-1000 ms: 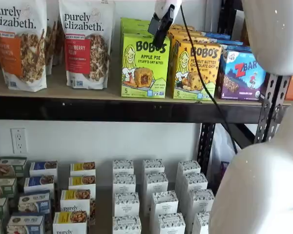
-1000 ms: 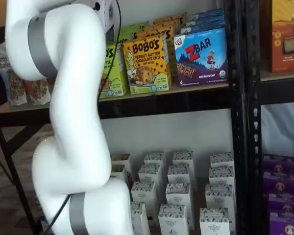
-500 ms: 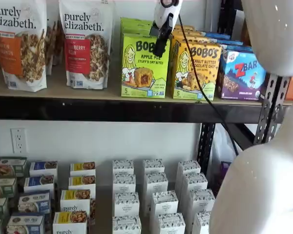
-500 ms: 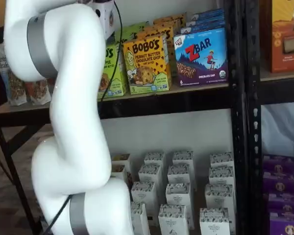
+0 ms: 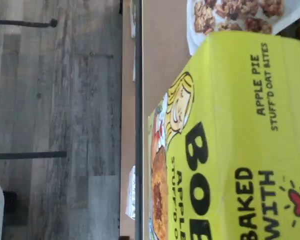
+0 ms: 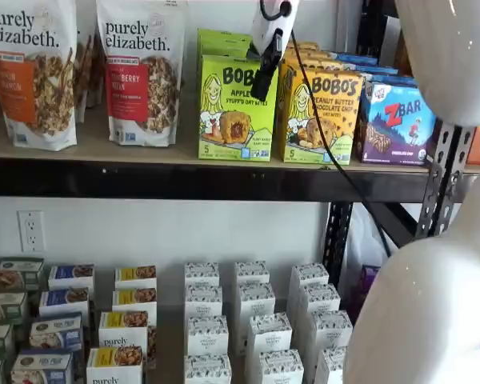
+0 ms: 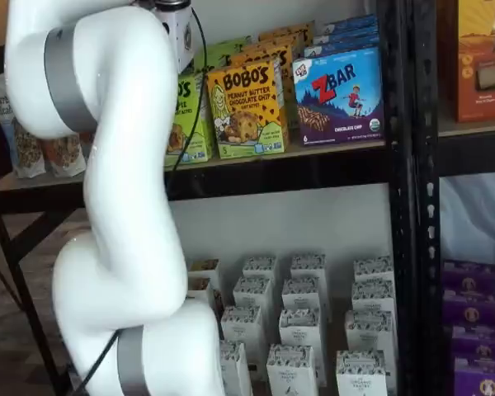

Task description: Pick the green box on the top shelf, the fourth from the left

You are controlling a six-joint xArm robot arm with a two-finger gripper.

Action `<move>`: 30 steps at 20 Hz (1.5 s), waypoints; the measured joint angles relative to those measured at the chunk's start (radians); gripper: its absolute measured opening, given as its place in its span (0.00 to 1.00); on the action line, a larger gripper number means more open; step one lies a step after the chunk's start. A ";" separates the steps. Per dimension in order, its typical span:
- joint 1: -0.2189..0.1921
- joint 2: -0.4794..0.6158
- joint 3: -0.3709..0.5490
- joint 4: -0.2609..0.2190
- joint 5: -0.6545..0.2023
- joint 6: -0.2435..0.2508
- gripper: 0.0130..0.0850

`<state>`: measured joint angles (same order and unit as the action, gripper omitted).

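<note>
The green box (image 6: 234,108), lime-green and printed "BOBO'S APPLE PIE", stands upright at the front of the top shelf (image 6: 184,180). In a shelf view it shows half hidden behind my arm (image 7: 190,115). My gripper (image 6: 263,86) hangs from its white body, its black fingers in front of the box's upper right corner. The fingers show side-on, with no gap to be seen. The wrist view's right half is mostly filled by the box's top and front (image 5: 240,140), close below the camera. More green boxes stand in a row behind it.
An orange-yellow Bobo's peanut butter box (image 6: 320,116) stands close on the right, then a blue ZBar box (image 6: 396,124). Purely Elizabeth granola bags (image 6: 142,72) stand on the left. A black cable (image 6: 328,128) hangs in front of the boxes. My white arm (image 7: 115,198) covers the shelf's left part.
My gripper has moved down and slightly right, so its black fingers now lie lower across the green box's front. The boxes have not moved.
</note>
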<state>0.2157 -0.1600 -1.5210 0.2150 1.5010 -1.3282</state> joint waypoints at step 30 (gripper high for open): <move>0.005 -0.015 0.027 0.006 -0.031 0.004 0.50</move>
<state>0.2212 -0.1748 -1.4945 0.2211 1.4701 -1.3241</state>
